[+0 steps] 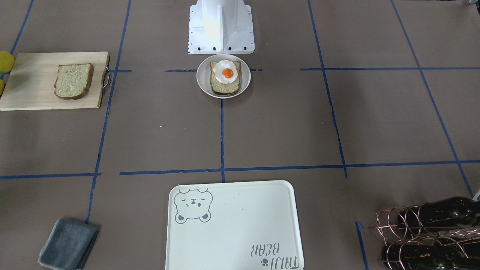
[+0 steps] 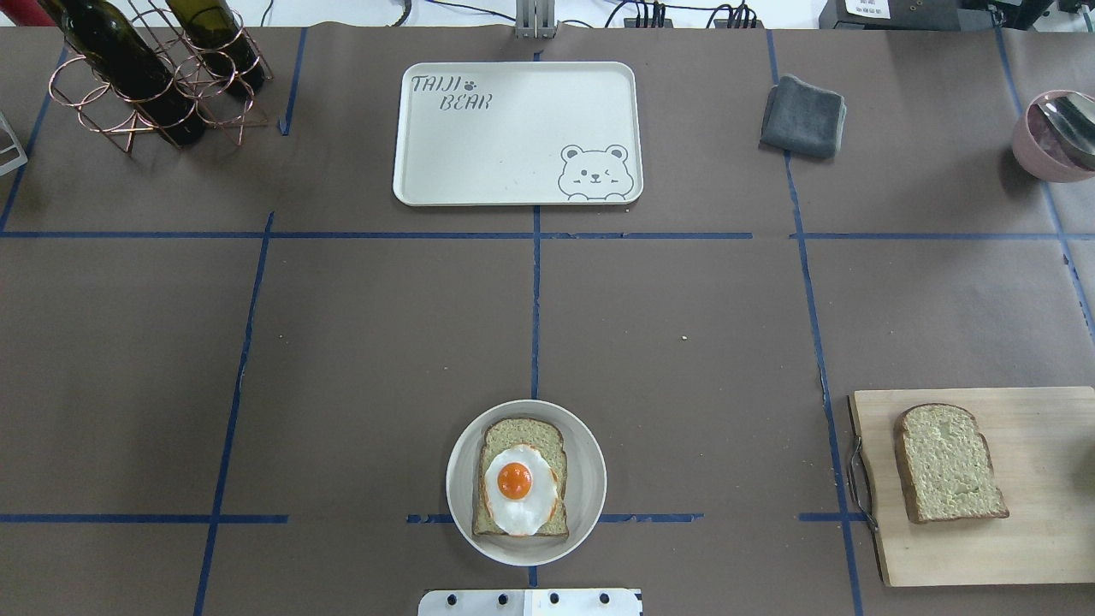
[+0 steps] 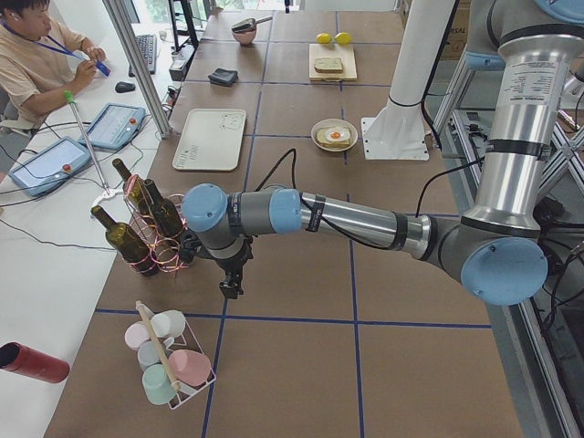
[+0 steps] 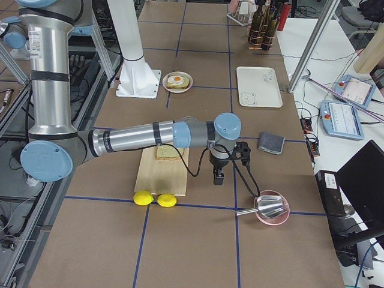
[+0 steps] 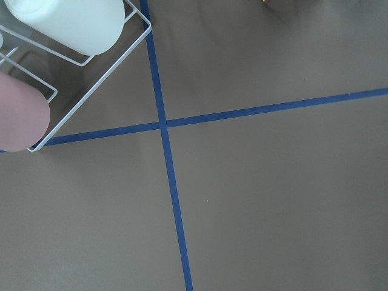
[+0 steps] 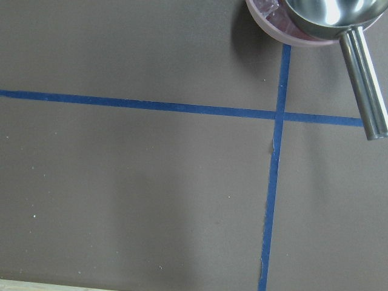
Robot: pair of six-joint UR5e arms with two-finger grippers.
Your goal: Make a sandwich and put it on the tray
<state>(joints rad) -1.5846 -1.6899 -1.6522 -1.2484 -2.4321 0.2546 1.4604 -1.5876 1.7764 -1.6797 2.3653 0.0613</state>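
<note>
Overhead exterior pretty much tells you where you stand: the sandwich is only half built. The bottom slice [image 2: 519,432] lies flat in the plate [image 2: 590,488] with the egg [image 2: 517,488] on top, yolk up, and nothing capping it. The second slice [image 2: 949,462] is well off to the robot's right of the plate, flat on the cutting board [image 2: 1044,530]. The tray [image 2: 513,137] is straight out past the plate, on the side away from the robot, well apart, with no food on it.

Neither arm is near the plate. The left gripper [image 3: 232,281] hangs way out to the plate's left, just beside the wine rack [image 3: 151,228]. The right gripper [image 4: 219,177] hangs out to the plate's right, between the cutting board and the pink bowl [image 4: 271,209]. Only the side cams catch them, so you can't tell how far open either one is. No bread or egg is in them, since all of that is lying elsewhere.

My guess on the layout: the arms are parked wide to leave the middle free. The spare bread is on the right so your right arm grabs it and caps the egg, then the stack goes to the tray.
</note>
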